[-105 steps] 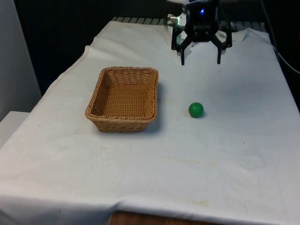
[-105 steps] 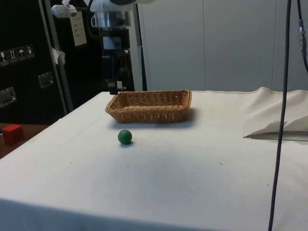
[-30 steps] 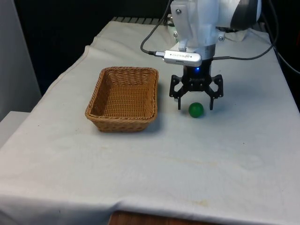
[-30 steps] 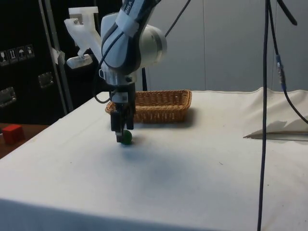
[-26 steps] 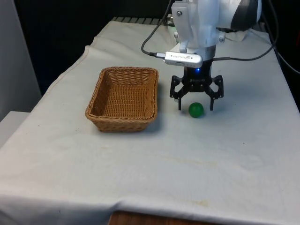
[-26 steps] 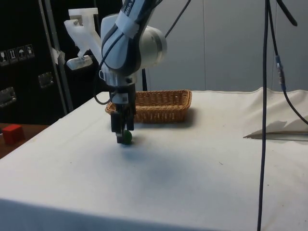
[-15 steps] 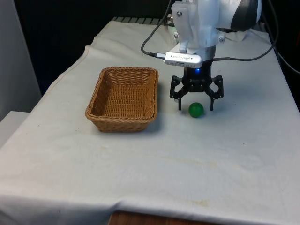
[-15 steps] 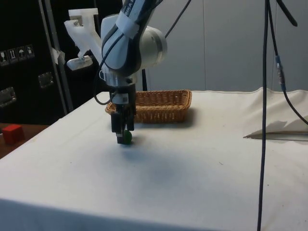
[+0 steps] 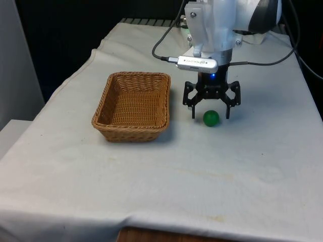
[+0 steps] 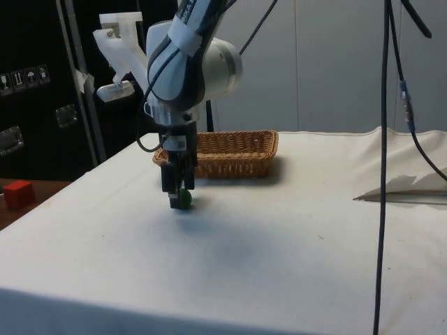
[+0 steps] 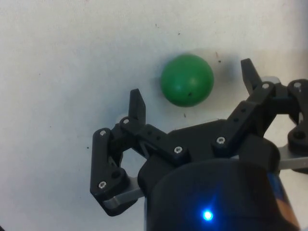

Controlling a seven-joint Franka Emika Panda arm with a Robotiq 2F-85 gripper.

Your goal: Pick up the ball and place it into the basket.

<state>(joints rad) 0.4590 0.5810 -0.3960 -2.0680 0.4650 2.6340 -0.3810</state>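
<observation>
A small green ball [image 9: 211,118] lies on the white cloth, to the front view's right of the wicker basket [image 9: 132,105]. My gripper [image 9: 211,115] is lowered around the ball, open, with one finger on each side and neither touching it. In the wrist view the ball [image 11: 186,80] sits between the two spread fingertips [image 11: 137,103], a little ahead of them. The side view has the gripper [image 10: 177,199] down at the cloth, with the ball [image 10: 184,199] partly hidden behind the fingers. The basket [image 10: 218,153] stands just behind.
The basket holds nothing. A fold of cloth [image 10: 405,178] rises at the side view's right, and a cable [image 10: 383,167] hangs down there. A red block [image 10: 17,193] sits off the table at the side view's left.
The gripper came down from high above the ball until its fingers straddled it. Over the last second nothing has visibly moved.
</observation>
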